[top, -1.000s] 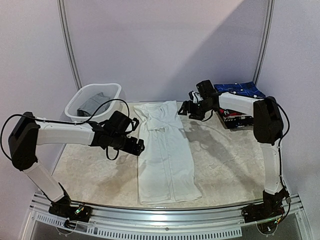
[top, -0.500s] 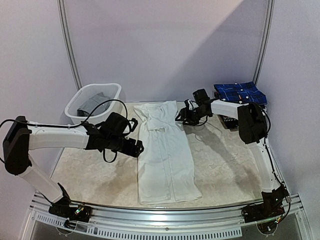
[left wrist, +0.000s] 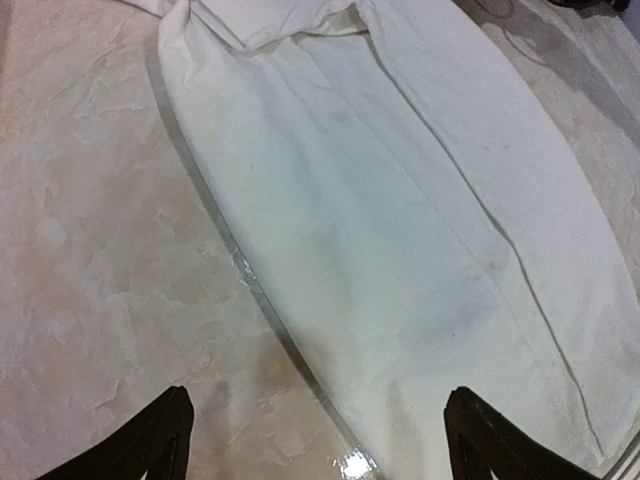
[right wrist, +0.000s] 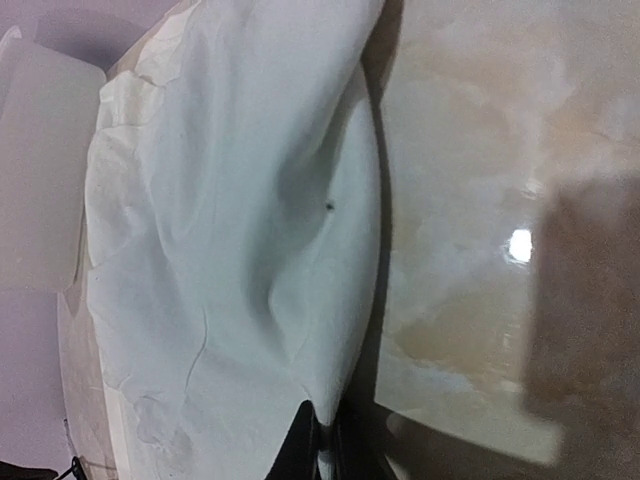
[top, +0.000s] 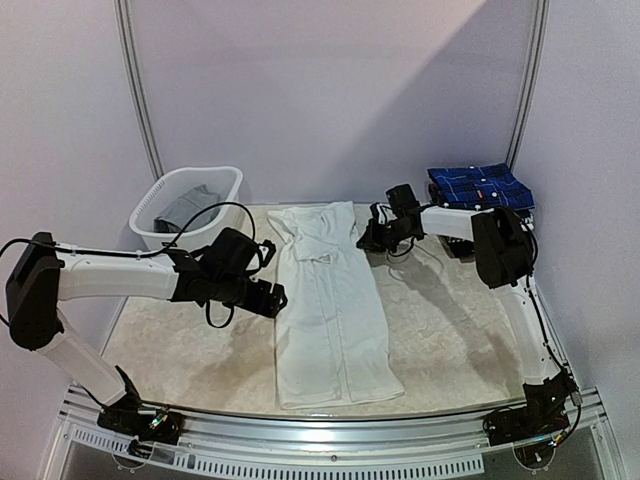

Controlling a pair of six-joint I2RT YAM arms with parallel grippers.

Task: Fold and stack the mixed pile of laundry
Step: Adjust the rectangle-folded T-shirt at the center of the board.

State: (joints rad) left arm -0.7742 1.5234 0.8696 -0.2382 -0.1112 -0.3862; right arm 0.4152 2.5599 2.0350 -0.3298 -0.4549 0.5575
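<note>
Saw the right gripper (top: 368,238) low at the right edge of the white shirt (top: 330,300), near the collar end; could not tell its jaws from the top view. Found the left gripper (top: 272,300) just beside the shirt's left edge, about halfway along. Noted the shirt stretched long and flat on the desk (top: 450,320), collar toward the far side. Spotted a grey garment (top: 190,205) inside the white basket (top: 150,222) at far left, and a folded dark blue plaid shirt (top: 480,184) at far right.

Through the left wrist camera, saw the left gripper (left wrist: 320,440) spread wide and holding nothing, one dark finger (left wrist: 165,440) over bare desk (left wrist: 90,250), the other over the white shirt (left wrist: 400,220), with the shirt's left edge between them.

Through the right wrist camera, found the right gripper (right wrist: 318,445) pinched closed on the rim of the white shirt (right wrist: 230,230), the cloth puckered toward the fingertips, glossy desk (right wrist: 460,200) alongside.
</note>
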